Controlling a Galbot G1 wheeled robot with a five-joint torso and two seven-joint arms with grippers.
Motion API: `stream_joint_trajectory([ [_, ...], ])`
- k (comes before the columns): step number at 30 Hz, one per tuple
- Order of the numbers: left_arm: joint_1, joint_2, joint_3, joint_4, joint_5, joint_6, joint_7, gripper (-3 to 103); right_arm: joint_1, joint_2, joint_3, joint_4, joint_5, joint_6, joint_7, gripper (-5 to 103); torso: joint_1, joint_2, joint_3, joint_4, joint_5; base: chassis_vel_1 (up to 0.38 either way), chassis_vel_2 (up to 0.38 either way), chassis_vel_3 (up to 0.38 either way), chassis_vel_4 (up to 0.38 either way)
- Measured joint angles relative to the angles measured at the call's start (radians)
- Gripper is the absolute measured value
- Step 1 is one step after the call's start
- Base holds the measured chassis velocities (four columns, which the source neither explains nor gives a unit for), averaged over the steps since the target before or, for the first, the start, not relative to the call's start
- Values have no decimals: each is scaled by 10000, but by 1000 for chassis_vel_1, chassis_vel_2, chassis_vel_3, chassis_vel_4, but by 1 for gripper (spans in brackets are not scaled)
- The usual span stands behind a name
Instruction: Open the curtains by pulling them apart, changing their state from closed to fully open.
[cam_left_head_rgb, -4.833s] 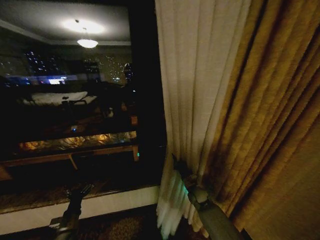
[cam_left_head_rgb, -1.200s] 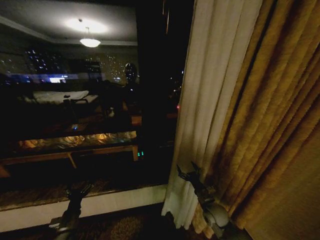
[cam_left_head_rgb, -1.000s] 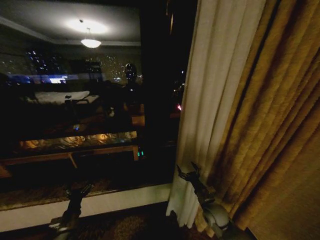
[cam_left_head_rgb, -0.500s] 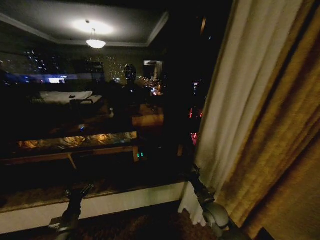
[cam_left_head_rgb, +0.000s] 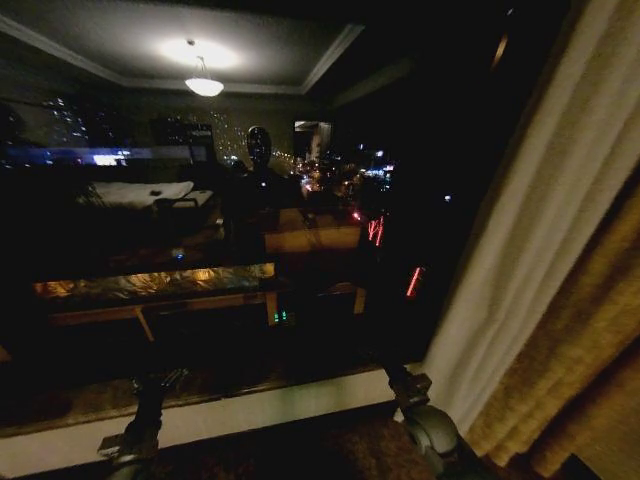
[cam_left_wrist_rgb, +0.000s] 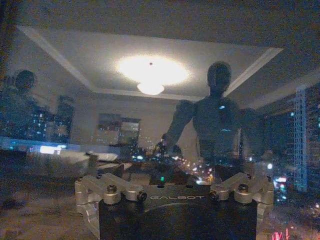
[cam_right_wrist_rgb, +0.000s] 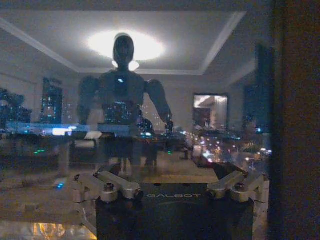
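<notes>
My right gripper (cam_left_head_rgb: 396, 374), fully open, sits beside the light, soft curtains (cam_left_head_rgb: 520, 250); I'd pinch the inner edge.

a bedroom: bed (cam_left_head_rgb: 140, 193) and ceiling lamp (cam_left_head_rgb: 204, 86) reflected in window.

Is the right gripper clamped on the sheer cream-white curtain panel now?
No: in the head view the right gripper sits just beside the sheer cream-white curtain panel.

**Cut off and too dark to read**

The sheer curtain (cam_left_head_rgb: 520, 260) runs past the head view's top edge. The right hand (cam_left_head_rgb: 395, 375) is dark against the window, its fingers indistinct (the left hand (cam_left_head_rgb: 160, 383) likewise).
</notes>
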Motion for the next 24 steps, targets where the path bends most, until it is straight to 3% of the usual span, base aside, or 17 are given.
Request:
stream_joint_trajectory([
  [24,0,0,1,0,-1,0,0,100,0,0,0,0,0,2,0,100,0,0,0,-1,-1,351,353,-357,-350],
])
